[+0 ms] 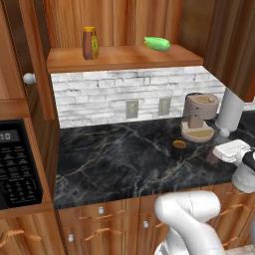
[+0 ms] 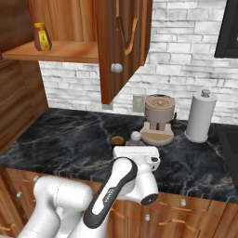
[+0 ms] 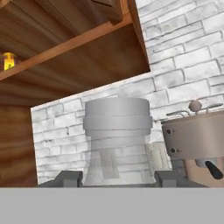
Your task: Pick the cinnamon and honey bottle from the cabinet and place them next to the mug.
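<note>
Claw: your gripper (image 3: 118, 180) is clamped on the cinnamon (image 3: 117, 140), grey cap up, bottle upright between the fingers.
Key relation: you hold it well above the counter (image 1: 114, 154), still short of the mug (image 1: 179, 149), on the side toward the coffee machine (image 1: 199, 117).
Honey bottle (image 1: 90, 43): upright on the cabinet (image 1: 119, 57) shelf, up and well to your left.
Shelf contents: honey bottle plus a green item (image 1: 157, 43).
</note>
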